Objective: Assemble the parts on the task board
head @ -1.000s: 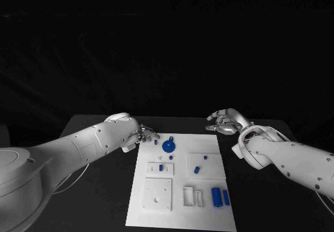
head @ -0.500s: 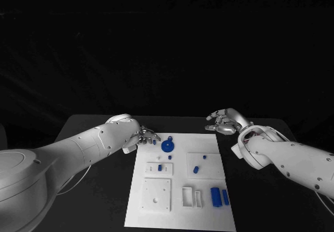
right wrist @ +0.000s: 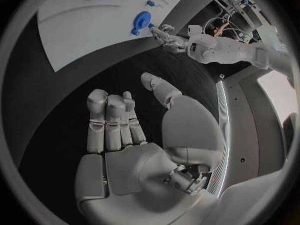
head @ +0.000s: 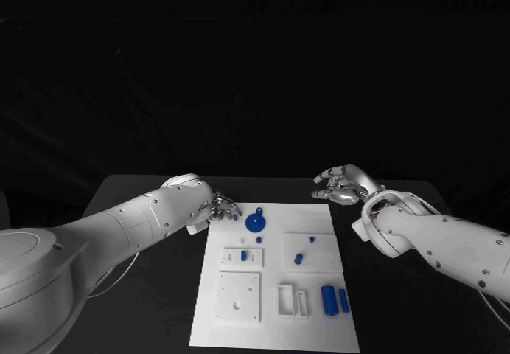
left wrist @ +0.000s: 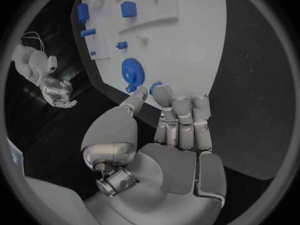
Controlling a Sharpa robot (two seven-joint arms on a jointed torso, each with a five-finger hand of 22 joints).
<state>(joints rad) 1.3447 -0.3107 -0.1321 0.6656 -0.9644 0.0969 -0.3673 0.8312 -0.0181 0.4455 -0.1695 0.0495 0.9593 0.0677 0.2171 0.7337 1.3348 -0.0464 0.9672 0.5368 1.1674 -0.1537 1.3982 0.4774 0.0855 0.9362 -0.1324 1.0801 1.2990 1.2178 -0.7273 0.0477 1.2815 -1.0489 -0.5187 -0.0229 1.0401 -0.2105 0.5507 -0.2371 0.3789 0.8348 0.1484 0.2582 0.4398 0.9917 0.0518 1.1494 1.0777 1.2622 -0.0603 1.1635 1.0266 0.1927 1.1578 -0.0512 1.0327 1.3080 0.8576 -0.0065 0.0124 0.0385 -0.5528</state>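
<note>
Black table [head: 138, 192], dark backdrop above it; the white board [head: 319, 324] lies lengthwise down the centre of the head view, its far end towards the upper middle of the frame.

Parts on the board: a blue gear [head: 255, 220] near the far-left corner, a small blue peg [head: 237, 217] just left of it at the far edge, a blue block [head: 243, 255] standing in a white fixture at left centre, a blue piece [head: 298, 259] on the raised plate at right centre, and two blue bars [head: 336, 300] side by side at lower right, long axes running along the board.

Left hand [head: 221, 208]: at the board's far-left corner, nothing gripped. In the left wrist view the fingers [left wrist: 181, 110] are extended together and the thumb tip sits just beside the peg [left wrist: 154, 86], with the gear [left wrist: 131, 73] directly beyond. Contact with the peg cannot be confirmed.

Right hand [head: 340, 189]: off the board, past its far-right corner, raised, fingers loosely curled and apart, holding nothing. The right wrist view confirms a released palm [right wrist: 134, 155] over bare table, well apart from the gear [right wrist: 141, 21].

Finding: the left hand is plainly the nearer to the peg and gear, which lie straight ahead of its fingertips. Judged next step is a pinch by the left hand at that corner; the small peg leaves little margin for misplacement.
</note>
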